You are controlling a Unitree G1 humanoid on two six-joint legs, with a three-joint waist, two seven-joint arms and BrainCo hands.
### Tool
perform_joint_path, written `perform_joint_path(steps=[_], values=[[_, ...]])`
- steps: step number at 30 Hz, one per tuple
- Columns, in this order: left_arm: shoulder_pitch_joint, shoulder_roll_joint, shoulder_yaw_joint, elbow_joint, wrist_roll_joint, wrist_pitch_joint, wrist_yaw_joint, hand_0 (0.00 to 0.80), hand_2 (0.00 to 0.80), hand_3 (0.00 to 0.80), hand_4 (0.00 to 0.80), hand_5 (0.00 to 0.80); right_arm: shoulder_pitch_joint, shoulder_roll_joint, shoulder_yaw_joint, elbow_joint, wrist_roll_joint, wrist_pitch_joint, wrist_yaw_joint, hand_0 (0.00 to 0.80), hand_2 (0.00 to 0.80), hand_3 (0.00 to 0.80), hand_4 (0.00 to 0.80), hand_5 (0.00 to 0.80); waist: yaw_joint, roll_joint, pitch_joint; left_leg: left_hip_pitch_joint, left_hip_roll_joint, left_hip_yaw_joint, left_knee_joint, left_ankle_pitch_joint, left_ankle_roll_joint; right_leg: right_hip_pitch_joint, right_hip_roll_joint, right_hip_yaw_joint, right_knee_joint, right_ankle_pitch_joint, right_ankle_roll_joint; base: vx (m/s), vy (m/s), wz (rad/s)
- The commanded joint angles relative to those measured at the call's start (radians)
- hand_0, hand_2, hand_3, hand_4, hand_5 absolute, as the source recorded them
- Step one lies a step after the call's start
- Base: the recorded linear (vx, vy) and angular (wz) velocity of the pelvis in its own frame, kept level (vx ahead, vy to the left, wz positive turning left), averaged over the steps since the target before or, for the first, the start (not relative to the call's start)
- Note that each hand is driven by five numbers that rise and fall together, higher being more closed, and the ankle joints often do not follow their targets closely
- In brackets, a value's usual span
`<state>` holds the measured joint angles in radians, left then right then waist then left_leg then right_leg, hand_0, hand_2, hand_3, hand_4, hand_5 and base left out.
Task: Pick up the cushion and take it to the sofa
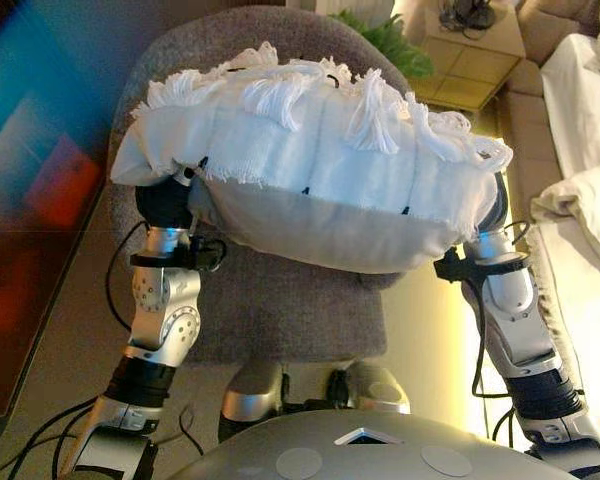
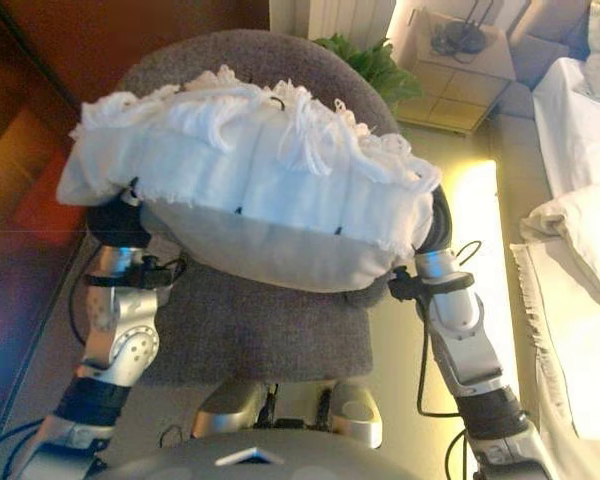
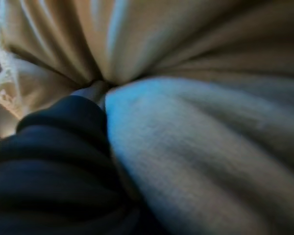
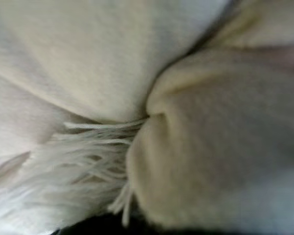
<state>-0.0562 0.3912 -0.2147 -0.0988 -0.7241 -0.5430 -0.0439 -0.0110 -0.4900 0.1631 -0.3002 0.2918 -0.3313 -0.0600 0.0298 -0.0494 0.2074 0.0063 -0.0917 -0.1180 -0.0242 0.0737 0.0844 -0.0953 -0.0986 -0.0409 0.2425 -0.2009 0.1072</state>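
Note:
A white cushion [image 1: 310, 160] with a fringed, ribbed top and a plain cream underside hangs crosswise over a grey chair, held between my two hands. My left hand [image 1: 163, 205] is tucked under the cushion's left end; only its dark ribbed cover [image 3: 49, 161] shows, pressed into the fabric [image 3: 210, 161]. At the cushion's other end my right hand [image 1: 497, 205] is buried the same way. The right wrist view holds only cream cloth [image 4: 88, 58] and fringe threads [image 4: 88, 161].
The round grey upholstered chair [image 1: 280, 310] stands directly below and behind the cushion. A white bed [image 1: 580, 110] with a white pillow [image 1: 590, 205] runs along the right. A pale side table [image 1: 475, 55] and a green plant [image 1: 390, 40] stand beyond the chair. Dark furniture [image 1: 20, 250] lines the left.

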Motion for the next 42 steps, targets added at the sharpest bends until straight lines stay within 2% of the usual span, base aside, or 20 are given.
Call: perform_joint_path(steps=[1, 2, 8, 13, 16, 18, 19, 20, 22, 24, 27, 31, 34, 37, 42], values=[[0.015, -0.025, -0.108, -0.124, 0.026, -0.043, -0.118, 0.800, 0.800, 0.800, 0.800, 0.800, -0.038, -0.002, 0.026, -0.059, 0.033, -0.096, 0.036, 0.800, 0.800, 0.800, 0.800, 0.800, -0.036, -0.010, -0.116, 0.067, 0.062, 0.088, 0.081, -0.217, -0.054, 0.014, -0.003, 0.049, -0.173, 0.238, 0.025, 0.355, -0.100, 0.80], [0.020, -0.024, -0.115, -0.127, 0.030, -0.046, -0.112, 0.800, 0.800, 0.800, 0.800, 0.800, -0.043, -0.006, 0.024, -0.058, 0.044, -0.084, 0.038, 0.800, 0.800, 0.800, 0.800, 0.800, -0.039, -0.012, -0.121, 0.080, 0.067, 0.080, 0.076, -0.226, -0.053, 0.017, 0.002, 0.066, -0.170, 0.235, 0.027, 0.342, -0.114, 0.96], [0.057, -0.023, -0.117, -0.134, 0.045, -0.043, -0.031, 0.800, 0.800, 0.800, 0.800, 0.800, -0.048, -0.027, 0.020, -0.062, 0.108, -0.026, 0.087, 0.800, 0.800, 0.800, 0.800, 0.800, -0.017, -0.025, -0.144, 0.108, 0.089, 0.062, 0.061, -0.237, -0.071, 0.092, -0.006, 0.015, -0.254, 0.222, 0.018, 0.274, -0.156, 0.62], [0.093, -0.027, -0.092, -0.096, 0.096, -0.034, 0.033, 0.800, 0.800, 0.800, 0.800, 0.800, -0.054, -0.009, 0.094, -0.029, 0.121, 0.019, 0.068, 0.800, 0.800, 0.800, 0.800, 0.800, 0.010, -0.027, -0.140, 0.100, 0.115, 0.065, 0.085, -0.227, -0.096, 0.136, 0.006, -0.010, -0.298, 0.213, -0.005, 0.157, -0.192, 0.15], [0.101, -0.036, -0.088, -0.042, 0.111, -0.029, 0.061, 0.800, 0.800, 0.800, 0.800, 0.800, -0.049, 0.013, 0.133, 0.025, 0.115, 0.033, 0.072, 0.800, 0.800, 0.800, 0.800, 0.800, 0.015, -0.024, -0.127, 0.034, 0.119, 0.062, 0.237, -0.163, -0.124, 0.154, 0.019, -0.014, -0.305, 0.200, -0.032, 0.085, -0.140, 0.01], [0.103, -0.041, -0.085, -0.010, 0.104, -0.022, 0.039, 0.800, 0.800, 0.800, 0.800, 0.800, -0.043, 0.028, 0.158, 0.079, 0.089, 0.024, 0.057, 0.800, 0.800, 0.800, 0.800, 0.800, 0.022, -0.024, -0.105, -0.028, 0.117, 0.085, 0.323, -0.148, -0.137, 0.173, 0.017, -0.034, -0.311, 0.195, -0.044, 0.081, -0.079, 0.10], [0.099, -0.045, -0.092, 0.014, 0.101, -0.020, 0.028, 0.800, 0.800, 0.800, 0.800, 0.800, -0.048, 0.036, 0.167, 0.114, 0.074, 0.023, 0.040, 0.800, 0.800, 0.800, 0.800, 0.800, 0.023, -0.020, -0.096, -0.025, 0.130, 0.111, 0.290, -0.149, -0.142, 0.185, 0.015, -0.055, -0.314, 0.192, -0.042, 0.163, 0.005, 0.34], [0.090, -0.052, -0.102, 0.049, 0.105, -0.016, 0.013, 0.800, 0.800, 0.800, 0.800, 0.800, -0.056, 0.043, 0.169, 0.165, 0.067, 0.019, 0.026, 0.800, 0.800, 0.800, 0.800, 0.800, 0.021, -0.012, -0.090, -0.005, 0.138, 0.133, 0.200, -0.158, -0.141, 0.192, 0.012, -0.081, -0.316, 0.188, -0.036, 0.173, 0.049, 0.42], [0.067, -0.052, -0.126, 0.084, 0.118, -0.009, 0.012, 0.800, 0.800, 0.800, 0.800, 0.800, -0.062, 0.044, 0.174, 0.204, 0.059, 0.012, 0.014, 0.800, 0.800, 0.800, 0.800, 0.800, 0.017, 0.004, -0.084, 0.004, 0.132, 0.131, 0.093, -0.145, -0.139, 0.189, 0.013, -0.095, -0.314, 0.183, -0.028, 0.122, 0.084, 0.45], [-0.006, -0.050, -0.159, 0.155, 0.138, -0.017, 0.048, 0.800, 0.800, 0.800, 0.800, 0.800, -0.114, 0.038, 0.179, 0.274, 0.073, 0.006, -0.011, 0.800, 0.800, 0.800, 0.800, 0.800, 0.015, 0.006, -0.070, -0.030, 0.122, 0.112, 0.093, -0.144, -0.139, 0.160, 0.010, -0.092, -0.309, 0.184, -0.029, 0.020, 0.080, 0.28], [-0.118, -0.065, -0.187, 0.265, 0.174, -0.030, 0.068, 0.800, 0.800, 0.800, 0.800, 0.800, -0.198, 0.055, 0.183, 0.416, 0.082, -0.009, -0.033, 0.800, 0.800, 0.800, 0.800, 0.800, 0.006, 0.005, -0.057, -0.038, 0.119, 0.121, 0.072, -0.141, -0.133, 0.126, 0.004, -0.099, -0.305, 0.192, -0.023, 0.069, 0.058, 0.08], [-0.296, -0.084, -0.227, 0.398, 0.259, -0.062, 0.133, 0.800, 0.800, 0.800, 0.800, 0.800, -0.399, 0.117, 0.206, 0.615, 0.105, -0.025, -0.063, 0.800, 0.800, 0.800, 0.800, 0.800, 0.004, -0.011, -0.010, -0.075, 0.119, 0.130, 0.072, -0.153, -0.135, 0.068, -0.009, -0.093, -0.319, 0.216, -0.013, -0.032, 0.006, 0.08], [-0.404, -0.080, -0.233, 0.483, 0.269, -0.071, 0.154, 0.800, 0.800, 0.800, 0.800, 0.800, -0.518, 0.140, 0.233, 0.671, 0.114, -0.016, -0.105, 0.800, 0.800, 0.800, 0.800, 0.800, 0.001, -0.025, 0.027, -0.104, 0.120, 0.144, 0.073, -0.159, -0.130, 0.022, -0.018, -0.082, -0.313, 0.227, 0.002, -0.086, -0.033, -0.04], [-0.509, -0.070, -0.230, 0.584, 0.268, -0.087, 0.142, 0.800, 0.800, 0.800, 0.800, 0.800, -0.631, 0.154, 0.245, 0.748, 0.137, -0.039, -0.131, 0.800, 0.800, 0.800, 0.800, 0.800, -0.002, -0.037, 0.073, -0.155, 0.122, 0.152, 0.094, -0.165, -0.127, -0.028, -0.021, -0.069, -0.288, 0.229, 0.009, -0.099, -0.075, -0.02], [-0.644, -0.082, -0.240, 0.729, 0.280, -0.090, 0.140, 0.800, 0.800, 0.800, 0.800, 0.800, -0.752, 0.165, 0.254, 0.849, 0.183, -0.021, -0.175, 0.800, 0.800, 0.800, 0.800, 0.800, -0.013, -0.037, 0.122, -0.217, 0.116, 0.157, 0.127, -0.171, -0.126, -0.072, -0.020, -0.036, -0.274, 0.230, 0.012, -0.051, -0.009, 0.02]])
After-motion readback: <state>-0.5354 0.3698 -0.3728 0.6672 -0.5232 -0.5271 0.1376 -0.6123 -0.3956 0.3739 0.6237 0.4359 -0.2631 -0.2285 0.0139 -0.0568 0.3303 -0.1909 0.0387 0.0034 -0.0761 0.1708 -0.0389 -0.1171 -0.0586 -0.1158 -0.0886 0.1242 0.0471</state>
